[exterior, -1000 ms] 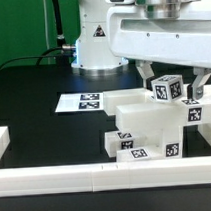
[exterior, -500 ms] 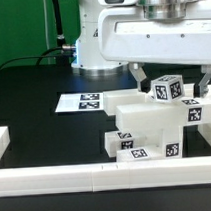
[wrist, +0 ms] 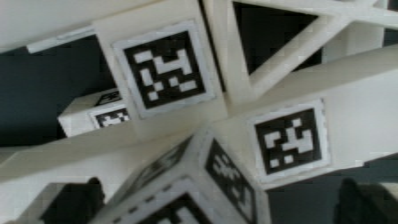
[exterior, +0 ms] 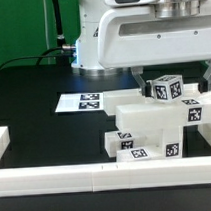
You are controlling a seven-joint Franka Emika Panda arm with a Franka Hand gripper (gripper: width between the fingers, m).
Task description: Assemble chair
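Note:
The chair's white parts (exterior: pixel 145 126) stand joined in a blocky stack near the front rail, with tags on their faces. A square leg with a tagged end (exterior: pixel 168 88) sticks up at the top. My gripper (exterior: pixel 173 85) hangs right over that leg. In the wrist view the gripper (wrist: pixel 217 203) is open, its dark fingers (wrist: pixel 71 203) far apart on either side of the tagged leg end (wrist: pixel 205 180), with a gap on the right side only. X-braced frame bars (wrist: pixel 285 60) and more tags fill the wrist view behind the leg.
The marker board (exterior: pixel 81 101) lies flat on the black table at the exterior view's left of the parts. The long low white border rail (exterior: pixel 97 174) runs along the front and turns up both sides. The robot base (exterior: pixel 91 49) stands at the back.
The hand has turned above the leg. The fingers stay apart. The chair parts have not moved.

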